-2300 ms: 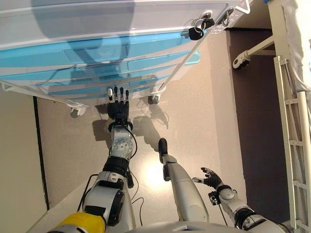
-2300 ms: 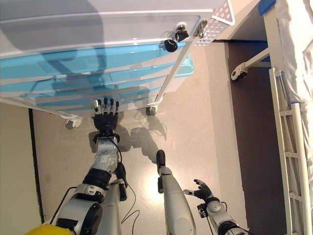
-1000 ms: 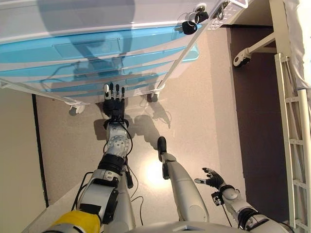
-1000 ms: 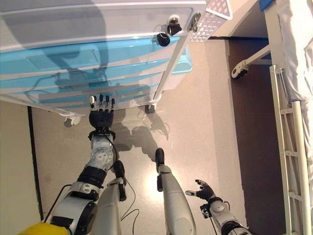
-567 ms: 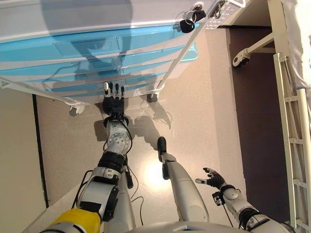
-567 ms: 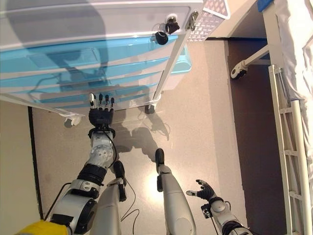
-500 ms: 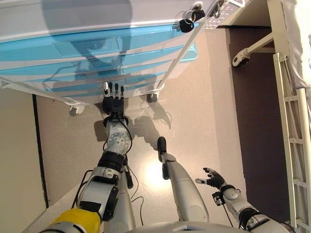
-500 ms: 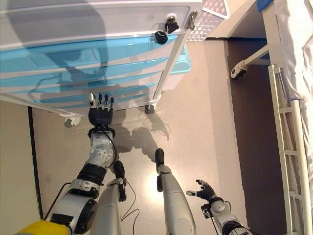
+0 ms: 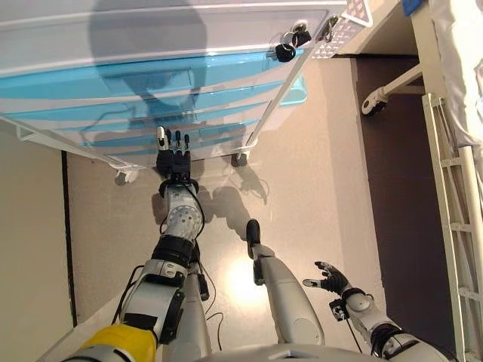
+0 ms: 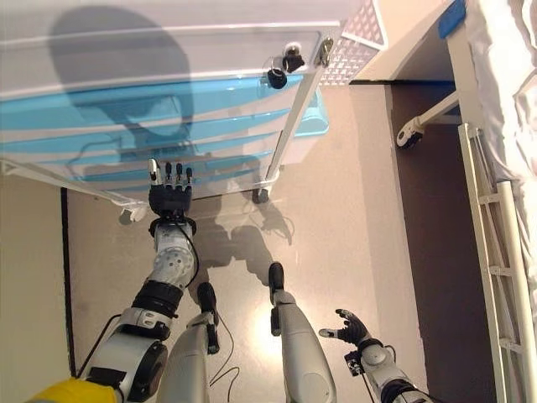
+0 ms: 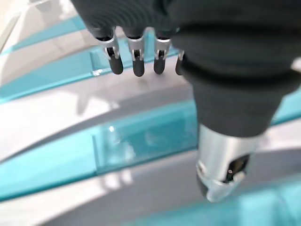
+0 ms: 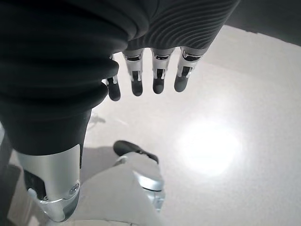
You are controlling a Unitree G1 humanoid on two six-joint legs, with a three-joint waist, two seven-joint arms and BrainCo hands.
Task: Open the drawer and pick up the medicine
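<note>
Blue drawers (image 9: 151, 113) run crosswise just ahead of left hand (image 9: 173, 158), fingers straight, nearer; right hand (image 9: 330, 277) low, relaxed, empty.

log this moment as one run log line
left hand: open, reaching at white cart's translucent blue drawers | drawers: all shut | right hand: open, idle, low | medicine: not visible

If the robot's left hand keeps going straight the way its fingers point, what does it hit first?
Most likely a lower translucent blue drawer front of the white wheeled drawer cart. The left hand, fingers straight, points at those fronts, and its wrist view shows them just past the fingertips. Whether it already touches is unclear.
</note>
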